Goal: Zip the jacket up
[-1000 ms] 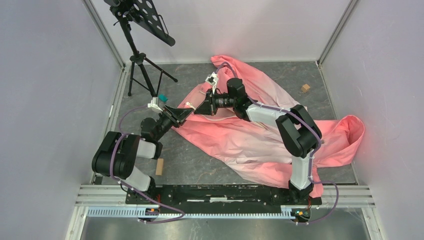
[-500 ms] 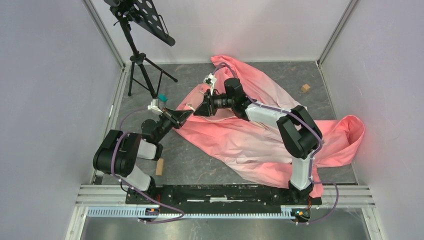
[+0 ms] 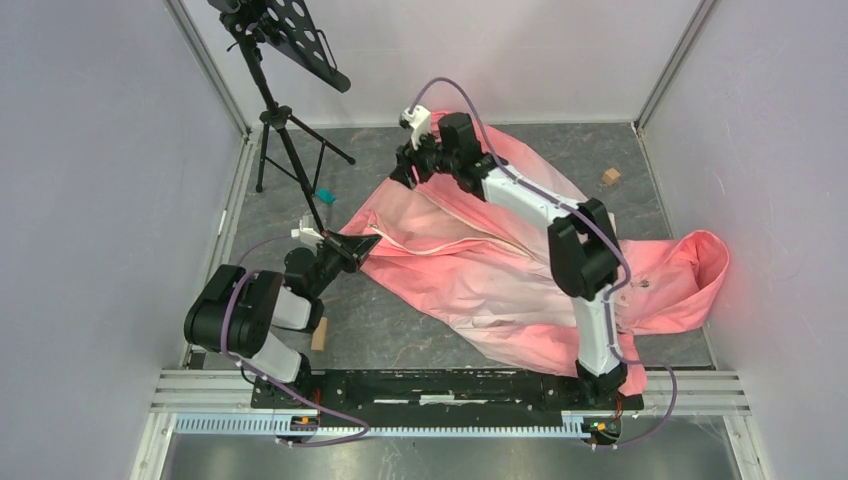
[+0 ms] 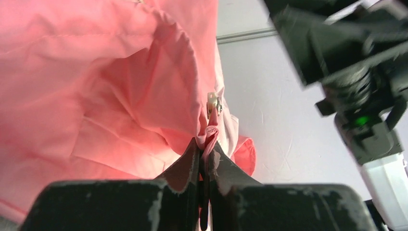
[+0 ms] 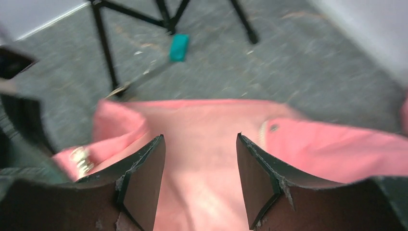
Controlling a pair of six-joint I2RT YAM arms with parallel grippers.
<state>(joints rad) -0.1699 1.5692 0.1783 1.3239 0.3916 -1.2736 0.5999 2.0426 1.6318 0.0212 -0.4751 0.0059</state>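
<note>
The salmon-pink jacket [image 3: 480,270] lies spread across the grey floor from the middle to the right wall. My left gripper [image 3: 368,243] is at its left edge, shut on a bunched fold of the fabric [image 4: 207,139]. Just beyond the fingertips sits the small pale zipper slider [image 4: 213,103]. My right gripper [image 3: 403,172] hangs raised over the jacket's far left part. In the right wrist view this gripper [image 5: 199,144] is open, with nothing between its fingers and blurred pink jacket [image 5: 207,120] below.
A black music stand tripod [image 3: 285,130] stands at the far left, with a small teal block [image 3: 324,194] near its feet. One wooden block [image 3: 610,176] lies at the far right, another [image 3: 319,333] beside the left arm's base. Walls enclose three sides.
My right gripper has opened, let go of the jacket, and lifted up and away toward the far wall. My left gripper has shut on the jacket's edge and drawn back slightly toward its base.
</note>
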